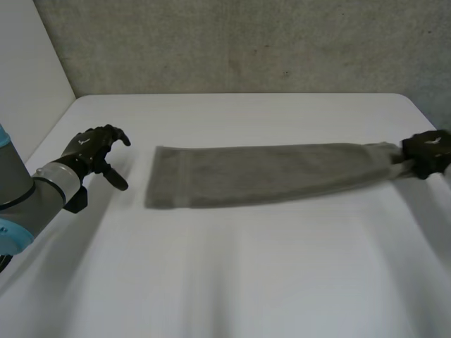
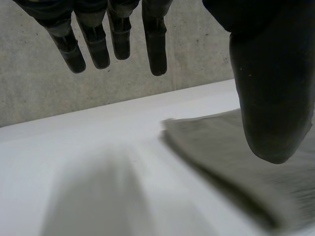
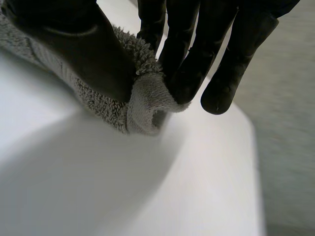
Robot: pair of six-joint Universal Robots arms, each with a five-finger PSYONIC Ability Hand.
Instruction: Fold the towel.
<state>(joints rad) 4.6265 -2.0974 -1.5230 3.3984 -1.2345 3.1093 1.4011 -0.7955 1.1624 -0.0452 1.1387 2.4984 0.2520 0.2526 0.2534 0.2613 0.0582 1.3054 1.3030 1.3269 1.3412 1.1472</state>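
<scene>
Towel (image 1: 268, 174) lies stretched across table (image 1: 246, 274). Right hand (image 1: 426, 151) pinches towel's end; left hand (image 1: 91, 149), spread and empty, hangs near towel's opposite end. Risk: shallow pinch slips, towel bunches.

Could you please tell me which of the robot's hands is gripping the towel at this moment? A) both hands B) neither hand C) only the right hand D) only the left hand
C: the right hand pinches one end of the towel between thumb and fingers, while the left hand is open, apart from the other end.
</scene>
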